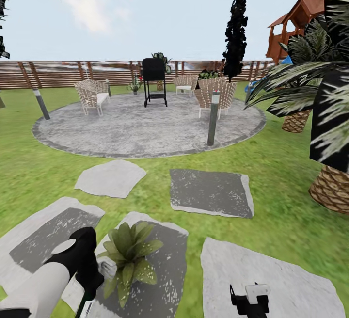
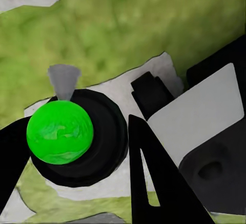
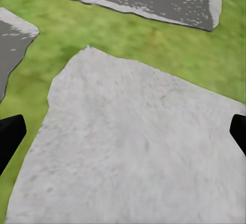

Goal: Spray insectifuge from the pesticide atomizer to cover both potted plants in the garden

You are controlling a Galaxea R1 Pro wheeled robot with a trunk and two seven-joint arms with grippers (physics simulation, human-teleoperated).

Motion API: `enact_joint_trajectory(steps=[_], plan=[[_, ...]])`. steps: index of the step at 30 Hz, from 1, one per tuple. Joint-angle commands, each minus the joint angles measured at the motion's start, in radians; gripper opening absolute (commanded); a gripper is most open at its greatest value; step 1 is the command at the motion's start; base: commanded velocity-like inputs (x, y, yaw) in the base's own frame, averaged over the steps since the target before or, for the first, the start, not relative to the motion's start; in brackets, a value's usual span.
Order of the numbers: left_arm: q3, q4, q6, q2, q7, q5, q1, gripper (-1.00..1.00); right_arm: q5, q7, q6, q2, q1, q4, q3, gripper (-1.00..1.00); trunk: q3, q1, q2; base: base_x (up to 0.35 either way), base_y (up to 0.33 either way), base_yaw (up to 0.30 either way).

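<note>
**Green lawn, grey slabs: left gripper at the atomizer beside one potted plant**

Green lawn [image 1: 39, 163] covers the ground, with a round grey paved patio [image 1: 145, 131] at its far middle. A brown slatted wooden fence [image 1: 53, 73] closes the far edge. On the patio: wicker chairs [image 1: 92, 95], a black grill on legs [image 1: 155, 83], two short grey posts [image 1: 213, 117]. Palms with scaly brown trunks [image 1: 332, 187] stand at the right edge of the lawn; a brown wooden play tower [image 1: 295, 27] rises beyond them.

Irregular grey stepping slabs [image 1: 211, 192] lie across the near lawn. One low green rosette plant with pale speckles in a small grey pot [image 1: 128, 252] sits on the near-centre slab. A second potted plant stands at the far side of the patio, left of the grill.

Head view: the left gripper [image 1: 87, 279], black on a white forearm, is just beside the plant at that slab's left edge, with a green-and-black stem below it. The right gripper [image 1: 249, 298] is low over the near right slab.

Left wrist view adds detail: a bright green round cap on a black collar with a small grey nozzle, the pesticide atomizer [image 2: 60, 131], sits between the black fingers [image 2: 148, 183]. Fingers flank it closely; whether they grip it I cannot tell.

Right wrist view: pale grey slab [image 3: 133, 152] below, black fingertips [image 3: 10, 137] at either side, spread wide, holding nothing.
</note>
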State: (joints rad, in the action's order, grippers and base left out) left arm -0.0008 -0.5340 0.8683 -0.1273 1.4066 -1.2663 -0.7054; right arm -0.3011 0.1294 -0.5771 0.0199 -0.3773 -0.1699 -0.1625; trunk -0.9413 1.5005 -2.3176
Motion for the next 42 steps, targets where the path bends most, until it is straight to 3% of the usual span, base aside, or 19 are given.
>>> enact_joint_trajectory(steps=[1, 5, 13, 23, 42], plan=[[-0.001, -0.02, 0.011, 0.004, 0.01, -0.008, 0.0, -1.0, -0.011, 0.006, -0.003, 0.0, -0.001, 0.001, -0.004, 1.0, -0.001, 0.0, 0.0, 0.0, 0.0, 0.0], [-0.001, -0.054, 0.011, 0.01, 0.011, -0.007, 0.0, -1.0, -0.012, 0.006, -0.003, 0.0, 0.0, 0.001, -0.005, 1.0, -0.001, 0.0, 0.0, 0.0, 0.0, 0.0], [-0.003, 0.008, 0.004, 0.002, 0.01, -0.001, 0.013, -1.0, -0.012, 0.006, -0.003, 0.0, -0.001, 0.001, -0.004, 1.0, -0.001, 0.0, 0.0, 0.0, 0.0, 0.0], [0.0, 0.002, -0.027, 0.012, 0.011, 0.043, 0.014, -1.0, -0.011, 0.006, -0.003, -0.001, 0.0, 0.001, -0.004, 1.0, -0.001, 0.0, 0.0, 0.0, 0.0, 0.0], [0.0, 0.002, -0.028, 0.011, 0.01, 0.045, 0.014, -1.0, -0.011, 0.006, -0.002, -0.001, -0.001, 0.001, -0.003, 1.0, -0.001, 0.0, 0.0, -0.076, 0.111, -0.131]])
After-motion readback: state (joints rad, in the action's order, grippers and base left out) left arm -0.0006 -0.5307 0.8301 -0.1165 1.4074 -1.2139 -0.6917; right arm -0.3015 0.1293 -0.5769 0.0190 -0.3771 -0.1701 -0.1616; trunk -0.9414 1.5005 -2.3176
